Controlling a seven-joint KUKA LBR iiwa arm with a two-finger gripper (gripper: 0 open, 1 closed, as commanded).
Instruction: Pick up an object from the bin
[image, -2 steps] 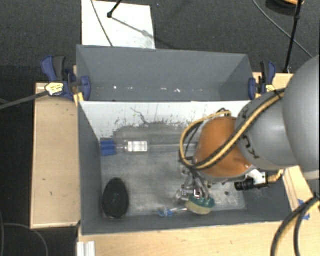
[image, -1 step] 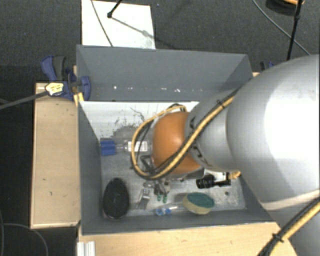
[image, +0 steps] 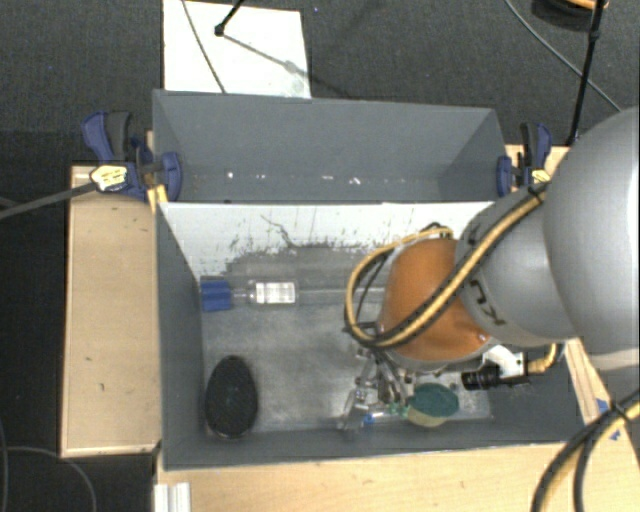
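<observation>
**A:** 3 things, is that all the bin (image: 300, 370) has in it?

**B:** 3 that I can make out. A clear bottle (image: 262, 293) lies on its side on the grey floor, with its blue cap (image: 215, 295) at the end farthest from the arm. I'll place the rest from that bottle.

**A:** Go on, then.

**B:** A black oval thing (image: 231, 397) lies nearer the camera than the bottle, roughly in line with the cap and well apart from it. A flat, round teal thing (image: 432, 403) lies nearer the camera too, but well off past the bottle's base end, against the bin's near wall.

**A:** And the arm?

**B:** Its orange cover (image: 425, 300) hangs off the bottle's base end, level with the bottle. Below that cover the fingers (image: 372, 398) are down at the floor, between the bottle and the teal thing and just beside the latter.

**A:** So it has the teal one?

**B:** I see nothing between the fingers. The teal thing lies just beside them on the side away from the bottle, and whether they touch it I can't say.

**A:** Wide or narrow?

**B:** I cannot tell, since they show as 1 tangle of metal.
</observation>
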